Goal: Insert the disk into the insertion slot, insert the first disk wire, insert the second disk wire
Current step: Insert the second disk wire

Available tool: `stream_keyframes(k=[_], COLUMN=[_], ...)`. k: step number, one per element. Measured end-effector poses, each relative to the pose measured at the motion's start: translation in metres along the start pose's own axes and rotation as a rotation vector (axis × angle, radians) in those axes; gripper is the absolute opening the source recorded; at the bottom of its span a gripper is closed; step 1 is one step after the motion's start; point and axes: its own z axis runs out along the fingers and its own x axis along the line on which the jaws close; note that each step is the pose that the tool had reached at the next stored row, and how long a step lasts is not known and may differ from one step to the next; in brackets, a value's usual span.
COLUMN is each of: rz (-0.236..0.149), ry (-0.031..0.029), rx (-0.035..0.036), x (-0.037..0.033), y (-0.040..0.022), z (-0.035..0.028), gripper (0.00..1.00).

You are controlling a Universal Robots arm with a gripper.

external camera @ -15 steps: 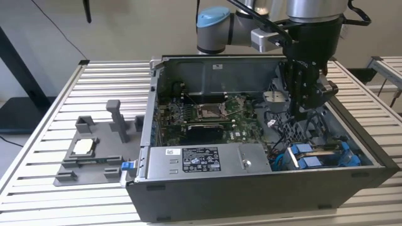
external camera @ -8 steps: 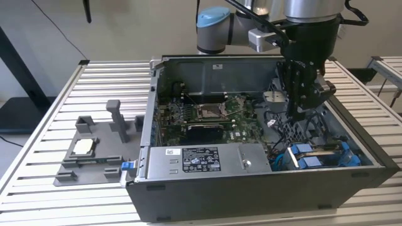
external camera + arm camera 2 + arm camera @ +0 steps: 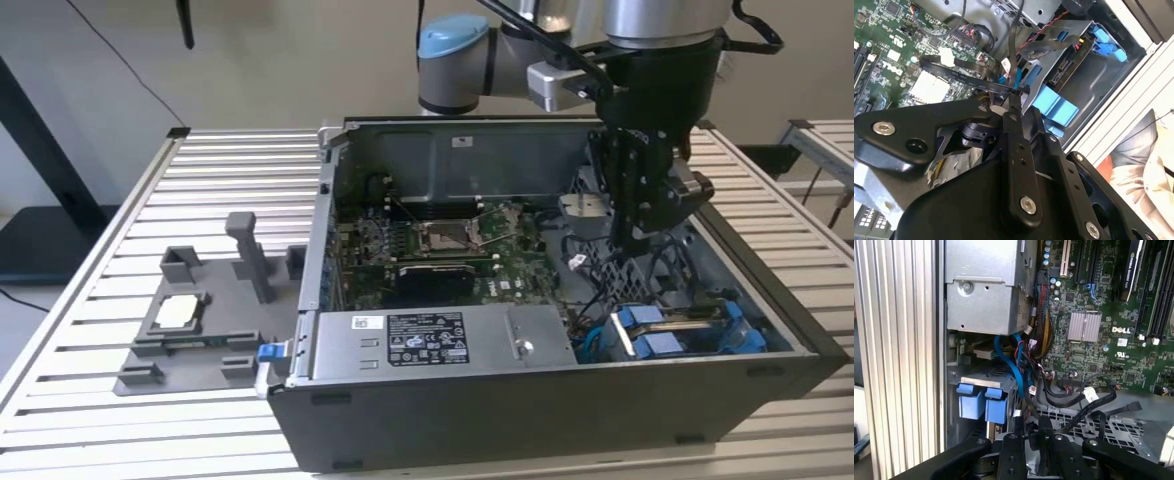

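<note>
We find the way in through the open top of the dark grey metal computer case [image 3: 534,420]. Toward the exterior view's right, the black gripper [image 3: 630,238] hangs in a narrow pocket between the green motherboard [image 3: 441,250] and the silver-grey disk in its bright blue plastic bracket [image 3: 681,330]. Loose black flat cables [image 3: 961,76] cross that pocket just beside the gripper, and a blue cable [image 3: 1013,367] loops near the silver labelled power-supply box [image 3: 427,340], which walls off the near side. Above the motherboard we see open room. Outside the case, the slatted aluminium table [image 3: 227,170] offers open passage around a grey plastic fixture tray [image 3: 200,330].
</note>
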Motion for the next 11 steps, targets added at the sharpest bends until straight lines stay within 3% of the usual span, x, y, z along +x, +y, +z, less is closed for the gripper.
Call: stream_keyframes(k=[8,9,11], rz=[0.0,0.0,0.0], ry=[0.0004,0.0004,0.0004], rx=[0.0001,0.0001,0.0001], x=[-0.0019,-0.0019,-0.0019], y=[0.0001,0.0001,0.0001], z=[0.0012,0.0013,0.0013], gripper=[0.24,0.17,0.17])
